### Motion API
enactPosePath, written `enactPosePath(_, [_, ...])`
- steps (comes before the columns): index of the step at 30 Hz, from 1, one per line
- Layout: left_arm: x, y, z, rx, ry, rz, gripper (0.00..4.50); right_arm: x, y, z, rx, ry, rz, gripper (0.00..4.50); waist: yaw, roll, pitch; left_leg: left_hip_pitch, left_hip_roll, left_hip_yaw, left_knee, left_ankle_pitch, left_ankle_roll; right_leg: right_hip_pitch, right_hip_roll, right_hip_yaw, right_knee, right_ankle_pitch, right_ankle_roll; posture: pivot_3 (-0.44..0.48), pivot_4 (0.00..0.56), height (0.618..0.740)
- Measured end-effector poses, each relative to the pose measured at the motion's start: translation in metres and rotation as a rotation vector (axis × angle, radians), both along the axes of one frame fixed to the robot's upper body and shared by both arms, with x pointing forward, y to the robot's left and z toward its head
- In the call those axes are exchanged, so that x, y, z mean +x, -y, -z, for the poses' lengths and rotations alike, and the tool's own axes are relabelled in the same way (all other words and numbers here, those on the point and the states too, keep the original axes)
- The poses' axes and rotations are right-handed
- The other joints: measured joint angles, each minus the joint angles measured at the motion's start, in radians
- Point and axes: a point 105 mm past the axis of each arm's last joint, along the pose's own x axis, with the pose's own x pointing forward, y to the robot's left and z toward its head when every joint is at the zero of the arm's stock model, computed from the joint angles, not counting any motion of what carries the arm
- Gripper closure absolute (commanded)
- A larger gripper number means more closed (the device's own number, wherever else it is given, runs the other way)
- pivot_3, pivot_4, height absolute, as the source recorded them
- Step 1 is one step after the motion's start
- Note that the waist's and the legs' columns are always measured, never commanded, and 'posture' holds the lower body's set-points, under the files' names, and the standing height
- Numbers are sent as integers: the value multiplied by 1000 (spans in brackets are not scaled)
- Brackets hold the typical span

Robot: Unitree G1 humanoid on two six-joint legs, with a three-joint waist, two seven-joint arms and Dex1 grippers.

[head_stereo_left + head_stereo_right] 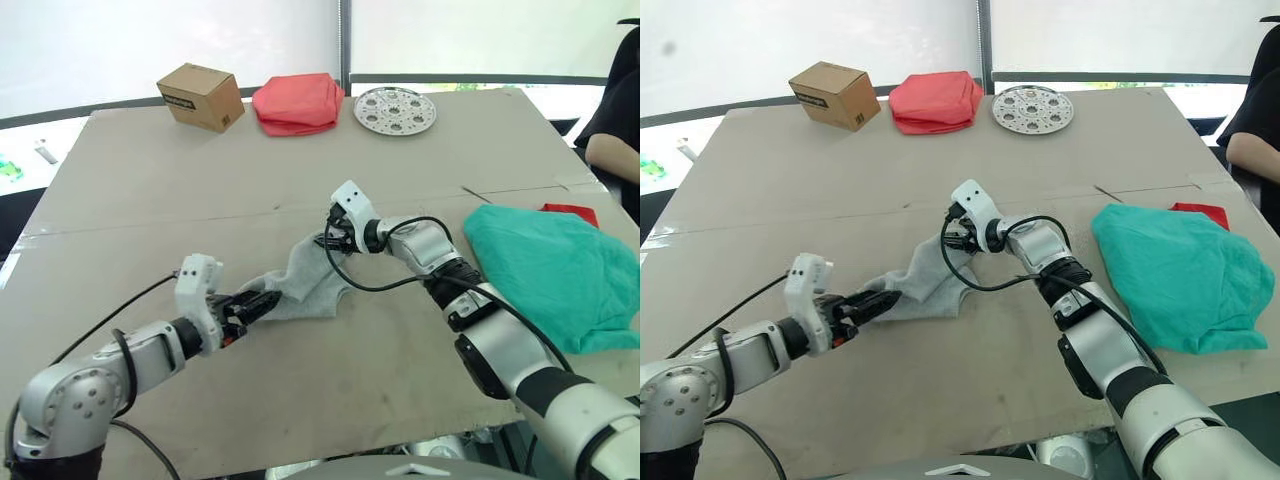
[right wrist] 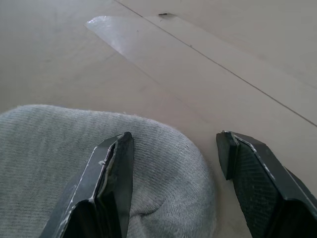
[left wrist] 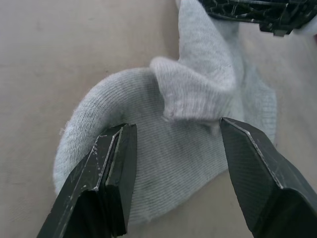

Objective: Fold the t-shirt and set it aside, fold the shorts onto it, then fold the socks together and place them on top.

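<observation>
The light grey socks (image 1: 305, 280) lie crumpled together mid-table. My left gripper (image 3: 173, 129) is open, its fingers (image 3: 106, 183) straddling the near end of the socks (image 3: 198, 99). At the far end my right gripper (image 2: 173, 139) is also open, with one finger over the sock (image 2: 59, 163) and the other over bare table. In the head views the left gripper (image 1: 262, 300) and right gripper (image 1: 335, 240) face each other across the socks. The teal shorts (image 1: 550, 270) lie on the right, and a corner of the red t-shirt (image 1: 572, 212) shows beneath them.
Along the far edge of the table (image 1: 150, 200) stand a cardboard box (image 1: 200, 96), a folded salmon-pink cloth (image 1: 297, 103) and a perforated metal disc (image 1: 395, 110). A person's arm (image 1: 615, 150) is at the right edge.
</observation>
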Motion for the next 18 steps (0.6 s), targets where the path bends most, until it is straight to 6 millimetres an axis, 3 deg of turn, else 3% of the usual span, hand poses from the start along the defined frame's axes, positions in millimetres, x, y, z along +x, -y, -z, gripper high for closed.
enactPosePath(3, [8,7,4,-8,19,-10,3350,-2,0,2,4,-3,-11,3427,1,0,-1,2,0,0,0,0,0,2,0,0,1,0,0,0,150,740])
enactPosePath(6, [10,11,8,-38,14,-12,4112,-6,-1,3,27,-6,-15,4351,0,0,-1,2,0,0,0,0,0,2,0,1,2,0,0,0,150,740])
enactPosePath(7, [10,11,8,-42,15,-13,4285,-6,-1,3,31,-7,-14,4453,0,0,-1,2,0,0,0,0,0,2,0,1,2,0,0,0,150,740])
enactPosePath(14, [14,-8,-13,-55,139,16,4406,-13,19,3,88,-1,82,4486,0,0,0,2,0,0,0,0,0,1,0,0,2,-1,-1,0,150,740])
enactPosePath(18, [4,-18,-31,130,267,203,3169,-19,37,-2,101,51,67,3073,-1,2,0,0,-1,1,0,0,0,-1,0,-3,1,-1,-1,0,150,740])
